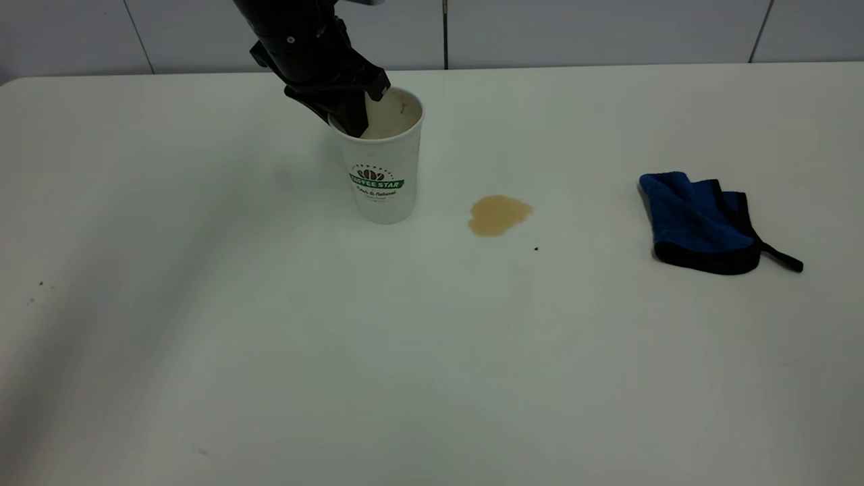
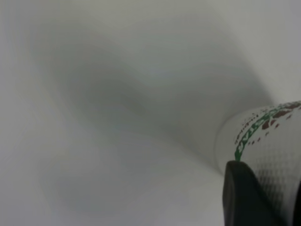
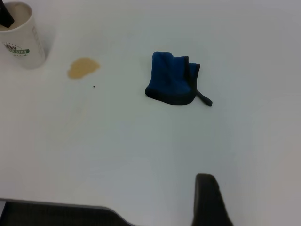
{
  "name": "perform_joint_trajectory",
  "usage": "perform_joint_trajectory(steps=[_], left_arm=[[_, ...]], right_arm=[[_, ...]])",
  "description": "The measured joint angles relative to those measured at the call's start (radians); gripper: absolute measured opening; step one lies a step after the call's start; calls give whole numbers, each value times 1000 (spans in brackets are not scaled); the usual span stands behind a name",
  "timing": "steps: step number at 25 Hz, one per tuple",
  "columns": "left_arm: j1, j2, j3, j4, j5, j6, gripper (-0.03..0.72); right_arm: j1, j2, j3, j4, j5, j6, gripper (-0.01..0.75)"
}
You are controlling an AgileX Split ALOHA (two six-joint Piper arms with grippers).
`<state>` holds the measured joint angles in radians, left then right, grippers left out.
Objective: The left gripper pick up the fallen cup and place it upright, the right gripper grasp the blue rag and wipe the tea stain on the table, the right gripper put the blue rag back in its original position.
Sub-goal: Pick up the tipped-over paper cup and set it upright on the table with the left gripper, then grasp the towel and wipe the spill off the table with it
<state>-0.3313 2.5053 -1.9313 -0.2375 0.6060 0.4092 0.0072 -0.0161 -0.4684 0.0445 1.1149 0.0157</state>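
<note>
The white paper cup [image 1: 383, 175] with the green logo stands upright on the table [image 1: 202, 337], left of centre toward the back. My left gripper [image 1: 347, 121] comes down from above and is opening at the cup's back-left rim, one finger inside and one outside. In the left wrist view a black finger [image 2: 242, 197] lies against the cup's wall [image 2: 273, 141]. The tea stain [image 1: 498, 214] is a light-brown blotch just right of the cup. Further right lies the blue rag [image 1: 695, 223], crumpled, untouched. My right gripper [image 3: 209, 193] hangs high over the table, well short of the rag [image 3: 172, 78].
A tiny black speck [image 1: 536, 248] lies just right of and below the stain. A tiled wall [image 1: 607, 30] runs behind the table's back edge. The table's dark edge [image 3: 56, 214] shows in the right wrist view.
</note>
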Motion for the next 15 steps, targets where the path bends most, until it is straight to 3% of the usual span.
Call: perform_joint_trajectory(steps=[7,15], left_arm=[[0,0,-42,1,40,0,489],[0,-14,-304,1,331,-7,537]], right_arm=[[0,0,0,0,0,0,511],[0,0,0,0,0,0,511]])
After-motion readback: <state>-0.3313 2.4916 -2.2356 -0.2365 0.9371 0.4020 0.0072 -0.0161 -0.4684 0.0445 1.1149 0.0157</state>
